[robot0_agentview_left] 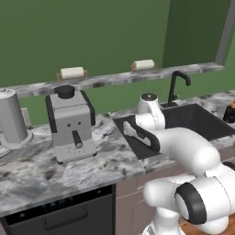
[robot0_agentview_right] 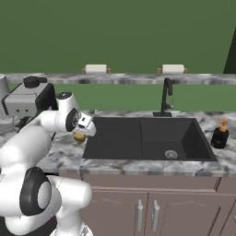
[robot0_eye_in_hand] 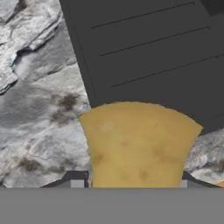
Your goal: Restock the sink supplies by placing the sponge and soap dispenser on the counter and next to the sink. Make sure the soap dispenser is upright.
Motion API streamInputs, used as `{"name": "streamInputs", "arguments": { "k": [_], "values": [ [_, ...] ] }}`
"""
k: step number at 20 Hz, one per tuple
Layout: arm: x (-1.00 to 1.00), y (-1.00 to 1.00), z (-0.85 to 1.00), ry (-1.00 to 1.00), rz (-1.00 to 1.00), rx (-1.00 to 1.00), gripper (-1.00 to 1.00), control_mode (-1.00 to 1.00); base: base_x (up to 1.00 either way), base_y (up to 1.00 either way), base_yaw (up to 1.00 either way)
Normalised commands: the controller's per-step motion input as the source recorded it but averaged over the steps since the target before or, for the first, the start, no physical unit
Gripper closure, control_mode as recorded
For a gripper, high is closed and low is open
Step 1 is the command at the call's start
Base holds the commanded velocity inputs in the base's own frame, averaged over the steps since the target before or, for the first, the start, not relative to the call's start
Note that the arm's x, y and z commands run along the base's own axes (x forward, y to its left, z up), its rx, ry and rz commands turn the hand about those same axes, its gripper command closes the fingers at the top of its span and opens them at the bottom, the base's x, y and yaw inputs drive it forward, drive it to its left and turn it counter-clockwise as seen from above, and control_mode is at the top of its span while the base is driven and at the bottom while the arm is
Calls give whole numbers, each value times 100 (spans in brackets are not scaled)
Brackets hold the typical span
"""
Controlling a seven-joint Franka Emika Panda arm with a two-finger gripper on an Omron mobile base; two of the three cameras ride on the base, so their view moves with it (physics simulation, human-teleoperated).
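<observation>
- The sponge (robot0_eye_in_hand: 139, 146) is a yellowish-tan block with a mottled, porous face and soft, slightly wavy edges; in the hand view it sits between the two dark finger tips, which press against its sides.
- The jaws are clamped on the sponge, part-way closed around its width; the gripper (robot0_agentview_right: 81, 134) hangs just over the tabletop at the left rim of the sink.
- In the right base view the sponge shows as a small yellow patch under the white hand, though the hand covers most of it, so I cannot tell whether it touches the stone.
- The soap dispenser (robot0_agentview_right: 221, 134) is a small bottle with an orange pump top and a dark rounded body, standing upright on the tabletop just right of the sink.
- The sink (robot0_agentview_right: 147, 138) is a matte black rectangle with a ribbed drainboard and a round drain; a slim black faucet (robot0_agentview_right: 166, 97) curves up behind it.
- The tabletop (robot0_agentview_left: 41, 165) is grey-and-white marbled stone with dark veins, over brown-mauve cabinets (robot0_agentview_right: 152, 207).
- A boxy grey coffee machine (robot0_agentview_left: 70, 124) and a tall grey metal cylinder (robot0_agentview_left: 12, 119) stand to the left.
- A stone ledge (robot0_agentview_left: 114, 78) carrying two pale rolls runs along the green wall (robot0_agentview_left: 92, 32).
</observation>
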Motion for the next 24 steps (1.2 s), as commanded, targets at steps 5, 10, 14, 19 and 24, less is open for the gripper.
{"name": "streamInputs", "arguments": {
  "k": [5, 10, 14, 19, 24],
  "values": [
    [86, 39, -37, 21, 31, 0, 100, -100, 0, 0, 0],
    [31, 44, -44, 17, 24, -2, 100, -100, 0, 0, 0],
    [8, 38, -44, 17, 16, -8, 100, -100, 0, 0, 0],
    [0, 31, -51, 15, 7, -11, 100, -100, 0, 0, 0],
    [5, 0, -51, 9, 4, -2, 100, -100, 0, 0, 0]
  ]
}}
